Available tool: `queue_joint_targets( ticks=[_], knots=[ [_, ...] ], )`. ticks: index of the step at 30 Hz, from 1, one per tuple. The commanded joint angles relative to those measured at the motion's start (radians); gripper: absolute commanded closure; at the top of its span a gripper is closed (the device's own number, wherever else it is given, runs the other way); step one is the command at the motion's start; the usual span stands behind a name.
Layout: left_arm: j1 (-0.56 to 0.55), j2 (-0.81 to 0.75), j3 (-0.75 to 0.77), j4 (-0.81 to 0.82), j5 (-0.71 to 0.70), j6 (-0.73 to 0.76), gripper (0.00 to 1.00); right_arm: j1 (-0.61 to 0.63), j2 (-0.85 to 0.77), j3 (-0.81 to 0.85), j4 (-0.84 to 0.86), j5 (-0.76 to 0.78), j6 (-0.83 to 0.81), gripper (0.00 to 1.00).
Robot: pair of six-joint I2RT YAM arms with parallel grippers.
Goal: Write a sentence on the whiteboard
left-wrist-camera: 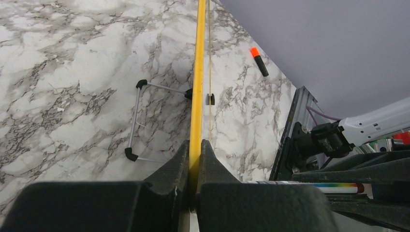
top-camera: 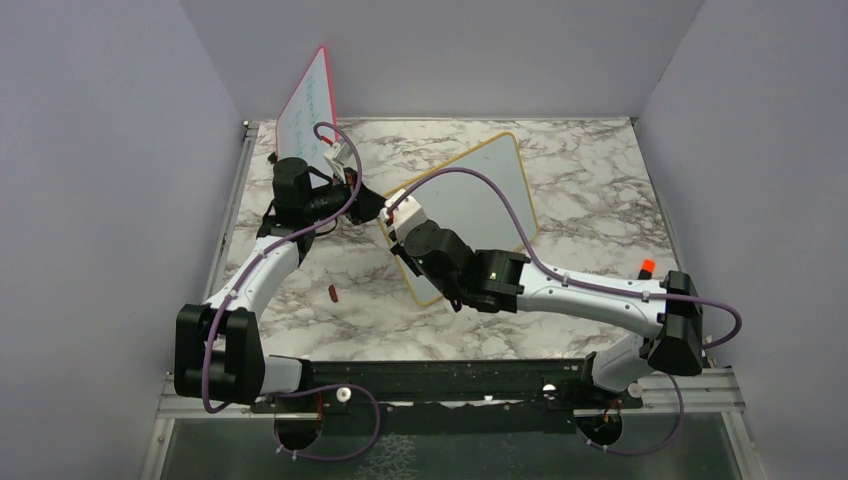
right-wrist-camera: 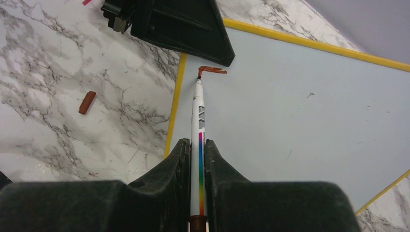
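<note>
Writing only just beginning: right gripper (right-wrist-camera: 196, 145) clenching rainbow-banded marker (right-wrist-camera: 198, 111), tip touching whiteboard (top-camera: 480, 195) near its left frame edge. Only first dark-red stroke of sentence (right-wrist-camera: 212, 70) showing.

- left gripper (left-wrist-camera: 195, 147) pinching yellow frame, steadying board
- whiteboard sitting askew at table centre, surface otherwise blank, faintly specked
- next move probably calling for light, even tip pressure, strokes running rightward, clear of left fingers
- cap (right-wrist-camera: 87, 102) lying loose left of board

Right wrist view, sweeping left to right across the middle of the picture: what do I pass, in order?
Red-brown marker cap lying on the marble table → yellow left frame edge of the whiteboard → marker held by the right gripper, jaws closed on it → the board's bare white surface.
</note>
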Motion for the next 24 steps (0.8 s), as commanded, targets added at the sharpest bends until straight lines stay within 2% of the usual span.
queue_joint_targets(
  ticks=[1,24],
  knots=[
    [-0.019,0.013,-0.015,-0.038,0.023,0.018,1.0,0.0,0.029,0.032,-0.095,-0.008,0.041,0.99],
    [-0.018,0.014,-0.015,-0.039,0.02,0.02,1.0,0.0,0.052,0.045,-0.214,-0.069,0.1,0.99]
  ],
)
